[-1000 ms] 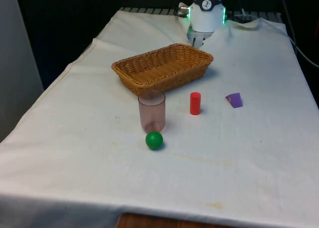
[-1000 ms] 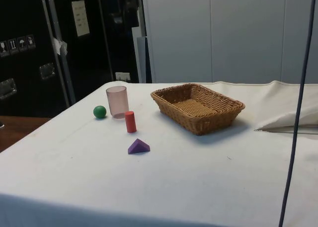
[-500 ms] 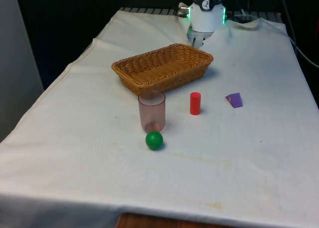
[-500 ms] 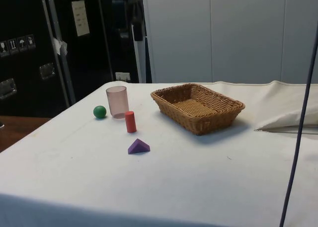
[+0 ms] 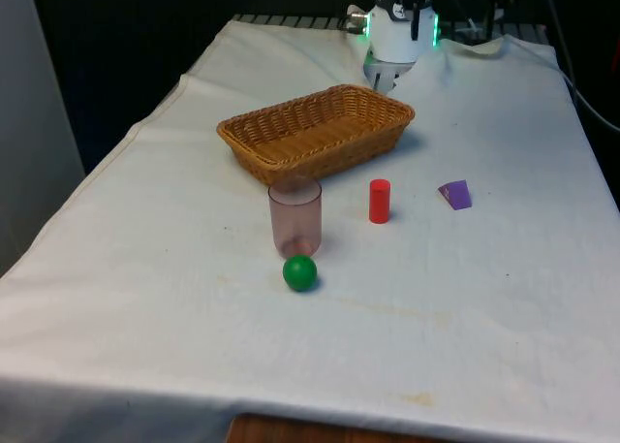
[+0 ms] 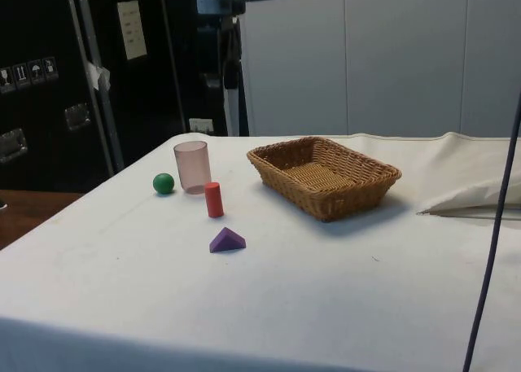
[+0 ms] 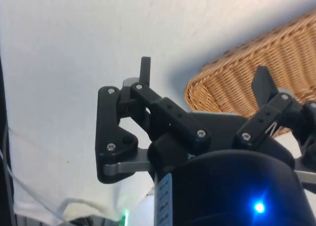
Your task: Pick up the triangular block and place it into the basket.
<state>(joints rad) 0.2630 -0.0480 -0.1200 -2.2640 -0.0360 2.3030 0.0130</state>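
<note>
The purple triangular block [image 5: 455, 194] lies on the white cloth at the front view's right, apart from the other things; in the side view the block [image 6: 227, 241] is the nearest object. The wicker basket [image 5: 315, 123] stands empty behind it. My gripper [image 7: 202, 75] is open with nothing between its fingers, and in the wrist view it hangs over bare cloth beside a corner of the basket [image 7: 232, 82]. The gripper [image 6: 231, 67] hangs high at the back of the front view, by my base, well away from the block.
A translucent pink cup [image 5: 295, 217], a red cylinder [image 5: 379, 200] and a green ball [image 5: 299, 272] stand in front of the basket. A dark cable [image 6: 488, 225] hangs down at the right of the side view, near a fold in the cloth [image 6: 472, 197].
The gripper has come down into the front view at the top, by my base. The block, basket, cup, cylinder and ball have not moved.
</note>
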